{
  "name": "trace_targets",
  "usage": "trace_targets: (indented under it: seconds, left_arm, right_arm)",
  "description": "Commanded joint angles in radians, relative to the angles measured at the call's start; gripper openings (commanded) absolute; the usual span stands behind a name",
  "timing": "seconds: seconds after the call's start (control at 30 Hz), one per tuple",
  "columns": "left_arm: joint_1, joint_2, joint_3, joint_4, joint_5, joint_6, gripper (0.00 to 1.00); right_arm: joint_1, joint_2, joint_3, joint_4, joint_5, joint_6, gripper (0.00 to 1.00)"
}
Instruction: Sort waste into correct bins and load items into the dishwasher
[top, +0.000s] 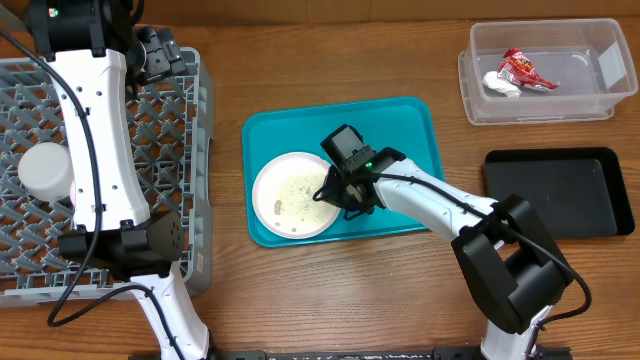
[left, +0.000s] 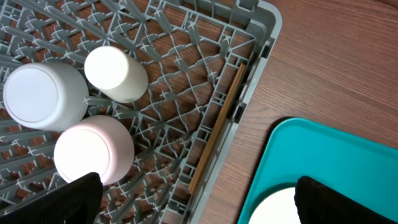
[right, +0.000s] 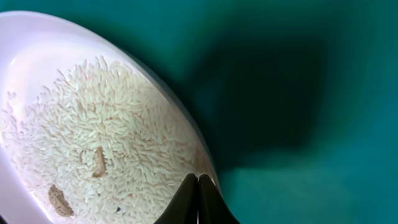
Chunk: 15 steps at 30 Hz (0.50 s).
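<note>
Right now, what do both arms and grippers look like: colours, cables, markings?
Both have white shells over black joint housings. The left arm carries a thin black cable along its white link, with a green light near its wrist. The right arm has a similar cable and a green light by its wrist. The left gripper and right gripper have black fingers. No lettering shows.

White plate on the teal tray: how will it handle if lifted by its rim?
Probably rigid, so a rim pinch should lift the white plate whole, though tilted. Its loose rice would likely slide off once it tips. On the smooth teal tray, a push from the right claw may just skate it.
</note>
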Motion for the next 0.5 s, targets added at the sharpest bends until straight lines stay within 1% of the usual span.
trace_targets:
  seconds: [0.0, 0.23, 0.43, 0.47]
  left_arm:
    - [0.003, 0.008, -0.005, -0.002, -0.002, 0.008, 1.0]
    - [0.003, 0.008, -0.005, -0.002, -0.002, 0.009, 1.0]
    - [0.003, 0.008, -0.005, -0.002, -0.002, 0.009, 1.0]
    - [0.003, 0.008, -0.005, -0.002, -0.002, 0.008, 1.0]
  right_arm:
    - [-0.006, 0.001, -0.005, -0.015, 0.086, 0.005, 0.04]
    - [-0.055, 0.0, -0.001, -0.096, 0.196, 0.005, 0.04]
    - [-0.162, 0.0, 0.031, -0.191, 0.241, -0.008, 0.04]
    - [-0.185, 0.0, 0.042, -0.203, 0.245, -0.033, 0.04]
